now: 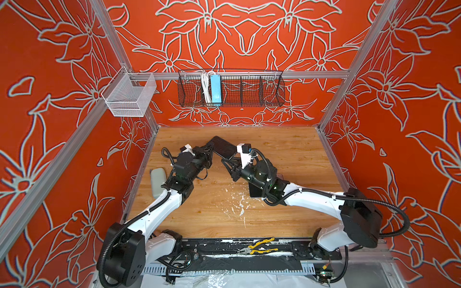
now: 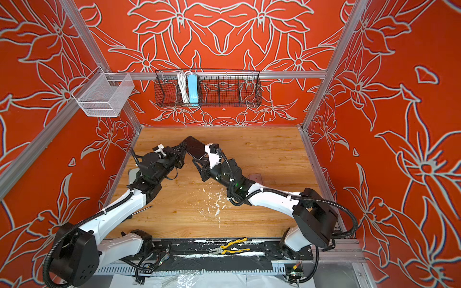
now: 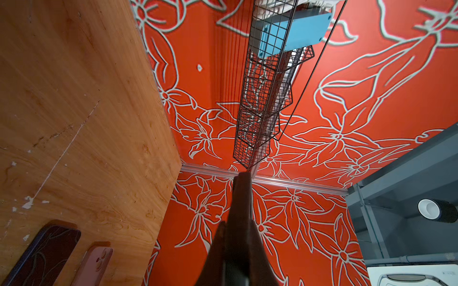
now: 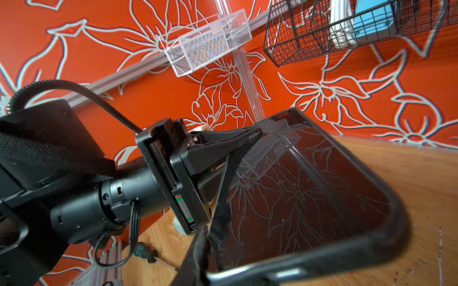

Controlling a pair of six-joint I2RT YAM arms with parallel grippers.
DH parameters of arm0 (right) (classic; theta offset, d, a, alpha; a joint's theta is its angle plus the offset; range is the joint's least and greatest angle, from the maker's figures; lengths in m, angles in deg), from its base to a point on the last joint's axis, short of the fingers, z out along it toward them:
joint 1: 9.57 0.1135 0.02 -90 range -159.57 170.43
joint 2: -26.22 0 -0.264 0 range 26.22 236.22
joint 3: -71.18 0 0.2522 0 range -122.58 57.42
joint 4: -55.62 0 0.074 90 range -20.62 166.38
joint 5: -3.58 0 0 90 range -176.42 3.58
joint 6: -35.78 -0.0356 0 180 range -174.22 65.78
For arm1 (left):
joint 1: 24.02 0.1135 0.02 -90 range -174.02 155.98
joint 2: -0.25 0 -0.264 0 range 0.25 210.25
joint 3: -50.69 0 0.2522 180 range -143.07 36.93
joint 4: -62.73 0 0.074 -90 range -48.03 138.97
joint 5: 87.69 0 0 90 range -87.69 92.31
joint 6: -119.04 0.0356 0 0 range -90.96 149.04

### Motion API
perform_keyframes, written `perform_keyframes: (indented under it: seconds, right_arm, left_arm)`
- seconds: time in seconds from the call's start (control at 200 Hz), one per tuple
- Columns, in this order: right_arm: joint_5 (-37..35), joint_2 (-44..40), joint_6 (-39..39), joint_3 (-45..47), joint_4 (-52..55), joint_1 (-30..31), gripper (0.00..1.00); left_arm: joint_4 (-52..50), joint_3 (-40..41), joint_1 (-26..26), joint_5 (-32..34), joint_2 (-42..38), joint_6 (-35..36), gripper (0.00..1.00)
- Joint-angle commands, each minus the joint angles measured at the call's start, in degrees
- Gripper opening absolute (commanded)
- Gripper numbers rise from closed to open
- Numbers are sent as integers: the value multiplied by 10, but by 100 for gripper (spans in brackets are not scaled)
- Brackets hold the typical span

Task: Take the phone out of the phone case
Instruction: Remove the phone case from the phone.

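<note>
We see bare wooden table [image 1: 287, 149] behind and to the right of both arms, up to the walled edges. Our left gripper [image 1: 212, 145] is clamped on a raised black phone [image 1: 223, 149]. Our right gripper [image 1: 228, 163] sits at the phone's near end, and we cannot tell its grip. The dusty-pink phone case [image 2: 255, 177] lies flat just past our right forearm, its camera cutout visible from the left wrist.

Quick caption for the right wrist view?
Left gripper clamps one edge of the glossy dark phone, held tilted over the wooden table.
</note>
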Motion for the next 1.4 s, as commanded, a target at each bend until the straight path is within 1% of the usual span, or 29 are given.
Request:
perform_keyframes:
  seconds: [0.0,0.115,0.32,0.53,0.651,0.716,0.756,0.811,0.886,0.946,1.006,1.046,1.101,1.146,1.236,1.286,1.296,1.301,1.311,1.396]
  right_arm:
    - [6,7,75,10,89,6,13]
    - [-12,2,87,19,90,6,10]
    - [-40,-5,100,32,96,4,10]
    - [-3,-31,48,54,81,-10,12]
    - [30,-62,16,61,103,-25,19]
    - [53,-86,-12,73,107,-41,23]
    - [76,-103,-24,75,121,-54,28]
    - [118,-124,-32,71,160,-77,35]
    - [174,-148,-37,54,226,-111,41]
    - [220,-167,-26,41,268,-134,46]
    - [263,-178,-5,21,321,-152,52]
    - [286,-181,13,3,359,-160,56]
    - [312,-181,37,-19,403,-170,60]
    - [328,-181,52,-33,427,-177,62]
    - [335,-180,67,-49,458,-192,71]
    - [341,-179,71,-58,470,-201,85]
    - [342,-179,72,-60,472,-202,89]
    - [342,-178,72,-61,473,-203,93]
    - [343,-178,74,-63,476,-204,96]
    - [349,-174,86,-75,491,-212,98]
  left_arm:
    - [33,-29,-10,-31,-12,2,0]
    - [30,-32,-10,-33,-15,-1,0]
    - [33,-41,-10,-37,-20,-2,0]
    - [40,-37,-9,-30,-18,11,0]
    - [45,-36,-6,-27,-11,26,0]
    - [57,-33,-4,-26,-7,37,0]
    - [60,-36,-1,-29,-4,56,0]
    - [58,-46,5,-37,1,96,0]
    - [46,-65,21,-70,10,145,0]
    - [47,-81,40,-109,23,187,0]
    - [40,-103,60,-162,40,217,0]
    - [39,-122,72,-208,55,246,0]
    - [28,-143,84,-254,72,265,0]
    - [46,-154,88,-292,83,290,0]
    - [22,-187,91,-348,92,348,0]
    - [-16,-209,93,-368,95,387,0]
    - [-27,-214,92,-369,95,394,0]
    - [-33,-216,93,-369,95,398,0]
    - [-43,-220,93,-371,95,405,0]
    - [-80,-238,93,-392,91,466,0]
